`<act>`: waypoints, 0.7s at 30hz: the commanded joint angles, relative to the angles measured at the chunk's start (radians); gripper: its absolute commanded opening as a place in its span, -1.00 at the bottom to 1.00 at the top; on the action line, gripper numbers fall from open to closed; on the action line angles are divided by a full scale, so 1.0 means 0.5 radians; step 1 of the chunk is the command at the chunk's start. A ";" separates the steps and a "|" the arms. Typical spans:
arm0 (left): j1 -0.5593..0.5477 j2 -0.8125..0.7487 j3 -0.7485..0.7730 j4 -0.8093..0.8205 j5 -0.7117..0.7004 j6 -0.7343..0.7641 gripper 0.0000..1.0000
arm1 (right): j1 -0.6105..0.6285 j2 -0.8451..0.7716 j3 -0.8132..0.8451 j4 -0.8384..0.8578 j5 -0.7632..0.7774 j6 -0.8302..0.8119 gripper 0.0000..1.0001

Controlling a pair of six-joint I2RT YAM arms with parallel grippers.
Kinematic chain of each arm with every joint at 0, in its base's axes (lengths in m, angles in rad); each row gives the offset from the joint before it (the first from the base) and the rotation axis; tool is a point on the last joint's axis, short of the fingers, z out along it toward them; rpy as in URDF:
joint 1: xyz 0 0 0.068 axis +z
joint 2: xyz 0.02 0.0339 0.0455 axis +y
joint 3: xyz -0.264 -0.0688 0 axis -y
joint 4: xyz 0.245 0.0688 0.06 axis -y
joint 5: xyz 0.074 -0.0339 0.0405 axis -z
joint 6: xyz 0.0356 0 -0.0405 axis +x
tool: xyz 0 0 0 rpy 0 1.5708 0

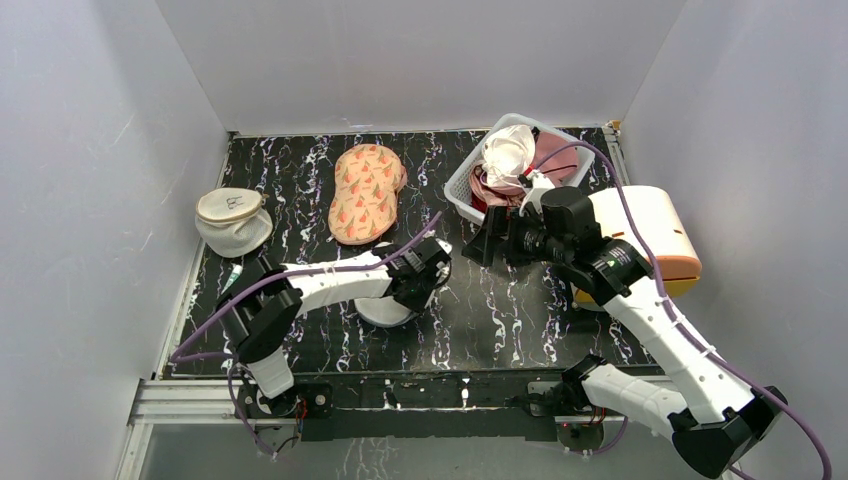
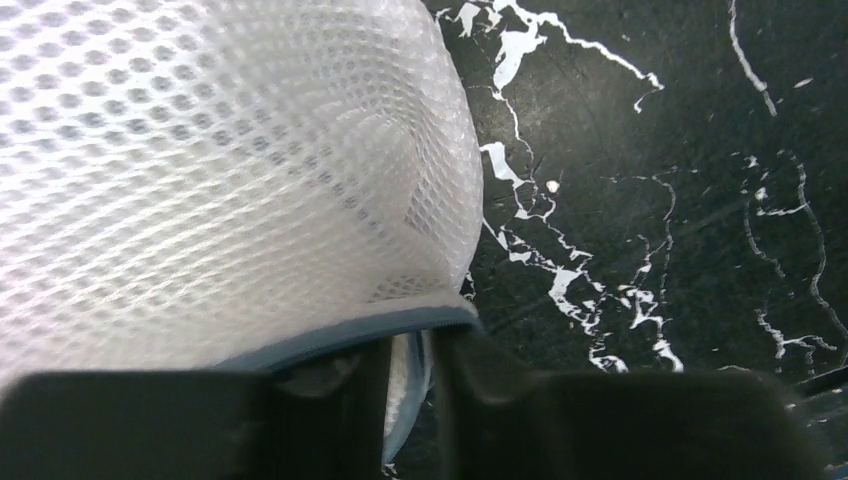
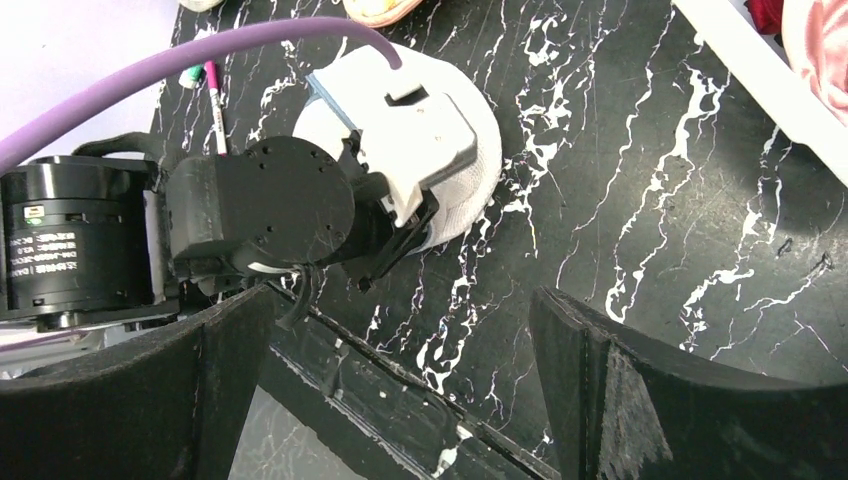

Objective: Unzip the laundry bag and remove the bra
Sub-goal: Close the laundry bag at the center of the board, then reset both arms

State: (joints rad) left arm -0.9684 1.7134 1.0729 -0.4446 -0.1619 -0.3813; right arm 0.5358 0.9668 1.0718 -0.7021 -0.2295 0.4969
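Observation:
The laundry bag (image 1: 380,313) lies at the table's middle front, a round white mesh dome with a blue-grey zip rim (image 2: 340,338). My left gripper (image 1: 408,298) is down on it, its jaws nearly together on the rim (image 2: 410,350). The mesh (image 2: 200,180) fills about the left half of the left wrist view. The bra is hidden; only folds show through the mesh. My right gripper (image 1: 484,240) hovers open and empty right of the bag. In the right wrist view its fingers (image 3: 590,350) stand wide apart, with the bag (image 3: 475,180) partly under the left wrist.
A mesh pouch with a cream top (image 1: 232,220) lies at the far left. A peach-print padded item (image 1: 365,192) lies at the back middle. A white basket (image 1: 458,192) holds pink, whitish and red cloth. A cream-and-orange box (image 1: 655,235) stands at the right.

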 commanded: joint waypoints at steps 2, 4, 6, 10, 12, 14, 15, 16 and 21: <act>-0.005 -0.261 0.011 -0.058 0.004 0.012 -0.21 | -0.005 -0.062 0.078 0.025 0.057 -0.027 0.96; -0.007 -0.376 -0.016 -0.079 0.002 0.012 -0.01 | -0.004 -0.055 0.082 0.031 0.055 -0.030 0.96; -0.005 -0.488 -0.026 -0.105 0.003 0.023 0.14 | -0.004 -0.041 0.086 0.040 0.051 -0.033 0.96; 0.019 -0.733 -0.007 -0.146 0.033 0.048 0.46 | -0.004 -0.022 0.094 0.047 0.055 -0.049 0.96; 0.086 -0.847 0.014 -0.139 0.105 0.053 0.62 | -0.004 -0.016 0.114 0.026 0.087 -0.066 0.96; 0.241 -0.944 0.052 -0.125 0.263 0.060 0.78 | -0.004 -0.014 0.153 -0.012 0.147 -0.090 0.96; 0.347 -0.989 0.087 -0.123 0.357 0.069 0.86 | -0.005 -0.016 0.183 -0.041 0.190 -0.101 0.96; 0.461 -1.027 0.139 -0.127 0.434 0.082 0.95 | -0.005 -0.016 0.219 -0.071 0.238 -0.114 0.96; 0.879 -1.094 0.800 -0.338 0.352 0.223 0.97 | -0.004 0.014 0.593 -0.263 0.534 -0.183 0.96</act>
State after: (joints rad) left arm -0.6353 1.2179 1.2015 -0.5419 0.0116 -0.3313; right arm 0.5358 0.9764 1.1893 -0.8082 -0.1036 0.4503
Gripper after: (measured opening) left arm 0.982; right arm 0.980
